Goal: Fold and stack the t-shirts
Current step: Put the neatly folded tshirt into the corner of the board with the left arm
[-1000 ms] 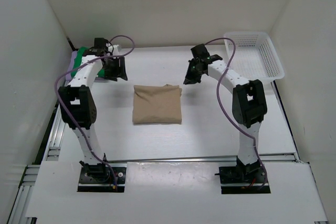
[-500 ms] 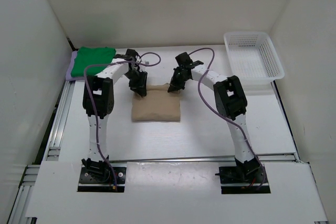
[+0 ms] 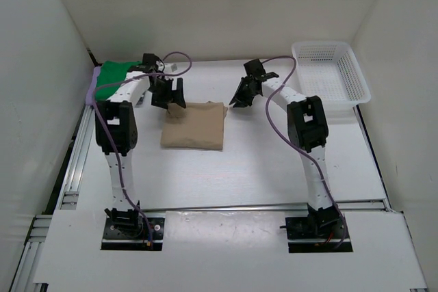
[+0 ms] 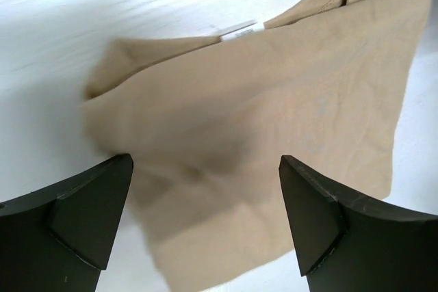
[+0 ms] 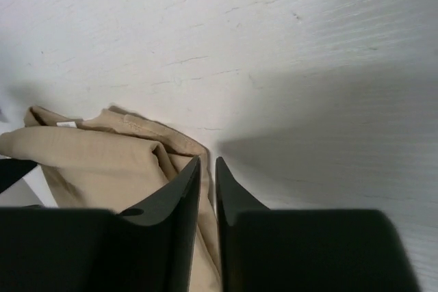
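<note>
Overhead, the beige t-shirt (image 3: 194, 128) is seen folded into a rough rectangle on the white table (image 3: 260, 162), between the two arms. The green t-shirt (image 3: 113, 76) is laid on the lavender t-shirt (image 3: 90, 94) at the far left corner, only a strip of the lavender cloth being shown along the left side. A white mesh basket (image 3: 359, 76) is set at the far right corner, well apart from the shirts. The left gripper (image 3: 168, 97) is held above the far left corner of the beige t-shirt, and the right gripper (image 3: 239, 97) is held just beside its far right corner.

Through the left wrist camera, the left gripper (image 4: 205, 169) is shown with its fingers (image 4: 82, 217) spread wide and nothing caught between them. The beige t-shirt (image 4: 274, 100) is spread on the table (image 4: 68, 32) beneath, a small white label (image 4: 241, 29) being visible at its far edge.

Through the right wrist camera, the fingers of the right gripper (image 5: 207, 165) are seen almost pressed together, a thin slit being left between them. No cloth is seen to be pinched. A rumpled corner of the beige t-shirt (image 5: 89, 162) is shown to the left of the fingers, on the table (image 5: 308, 66); whether it is touched cannot be told.
</note>
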Controlling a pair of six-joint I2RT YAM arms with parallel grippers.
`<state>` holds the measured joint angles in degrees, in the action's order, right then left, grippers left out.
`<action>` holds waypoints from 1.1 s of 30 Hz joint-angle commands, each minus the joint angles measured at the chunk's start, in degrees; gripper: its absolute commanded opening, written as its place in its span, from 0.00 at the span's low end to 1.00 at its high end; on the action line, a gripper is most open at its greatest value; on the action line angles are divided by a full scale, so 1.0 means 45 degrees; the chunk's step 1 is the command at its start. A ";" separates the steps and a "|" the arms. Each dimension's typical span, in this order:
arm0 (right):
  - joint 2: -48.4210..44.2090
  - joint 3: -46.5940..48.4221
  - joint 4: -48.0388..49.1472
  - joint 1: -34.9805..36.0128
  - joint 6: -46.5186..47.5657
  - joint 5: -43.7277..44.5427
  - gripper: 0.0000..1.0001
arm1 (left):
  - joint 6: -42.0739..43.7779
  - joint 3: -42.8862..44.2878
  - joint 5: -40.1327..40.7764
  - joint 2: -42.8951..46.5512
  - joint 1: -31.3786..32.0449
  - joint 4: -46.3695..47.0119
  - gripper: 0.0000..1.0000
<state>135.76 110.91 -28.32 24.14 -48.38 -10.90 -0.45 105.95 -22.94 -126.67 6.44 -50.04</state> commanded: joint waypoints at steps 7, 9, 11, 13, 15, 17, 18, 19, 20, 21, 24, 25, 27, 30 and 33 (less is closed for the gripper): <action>-0.2728 -0.1927 -0.0915 0.0552 0.1806 -0.0624 0.53 | 0.0100 -0.2777 0.1267 0.3733 -0.0726 0.0534 1.00; -0.2846 -0.2418 -0.0915 0.0788 0.1806 -0.0956 0.54 | 0.0100 -0.3211 0.1426 0.3465 -0.0727 0.0671 1.00; -0.2710 -0.2595 -0.0915 0.1176 0.1671 -0.1094 0.56 | 0.0100 -0.3641 0.1407 0.3112 -0.0727 0.0671 1.00; -0.2398 -0.2597 -0.0915 0.1391 0.1495 -0.1094 0.56 | 0.0100 -0.3816 0.1406 0.2625 -0.0727 0.0671 1.00; -0.2222 -0.2597 -0.0915 0.1530 0.1337 -0.1249 0.56 | 0.0100 -0.3955 0.1522 0.2311 -0.0843 0.0671 1.00; -0.2064 -0.2597 -0.0915 0.1647 0.1181 -0.1407 0.56 | 0.0100 -0.4092 0.1388 0.1920 -0.0980 0.0515 1.00; -0.1948 -0.2597 -0.0915 0.1647 0.1007 -0.1407 0.56 | 0.0100 -0.4208 0.1019 0.1919 -0.0981 0.0380 0.99; -0.1947 -0.2597 -0.0915 0.1763 0.1005 -0.1407 0.56 | 0.0100 -0.4209 0.0687 0.1590 -0.0981 0.0185 0.98; -0.1947 -0.2597 -0.0779 0.1764 0.1005 -0.1407 0.56 | 0.0100 -0.4209 0.0316 0.1432 -0.0981 0.0067 0.96; -0.1947 -0.2713 -0.0778 0.1764 0.0889 -0.1542 0.56 | 0.0100 -0.4209 -0.0712 0.1276 -0.0981 -0.0050 0.95; -0.1830 -0.3103 -0.0351 0.1764 0.0732 -0.1680 0.53 | 0.0100 -0.4092 -0.2144 0.0242 -0.0865 -0.0889 0.84; -0.1946 -0.3220 -0.0232 0.1764 0.0596 -0.1680 0.53 | 0.0100 -0.3976 -0.2690 -0.0012 -0.0864 -0.1046 0.73; -0.1947 -0.3493 -0.0057 0.1764 0.0478 -0.1680 0.49 | 0.0100 -0.3974 -0.3026 -0.0657 -0.0727 -0.1202 0.58; -0.2200 -0.3767 0.0062 0.1764 0.0341 -0.1680 0.49 | 0.0100 -0.3470 -0.3262 -0.1069 -0.0843 -0.1496 0.14; -0.2434 -0.4079 0.0179 0.1764 0.0341 -0.1564 0.49 | 0.0100 -0.2457 -0.3379 -0.1226 -0.1349 -0.1925 0.10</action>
<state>126.96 94.59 -28.36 32.16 -46.41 -18.48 -2.00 92.75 -40.97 -129.54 1.63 -58.24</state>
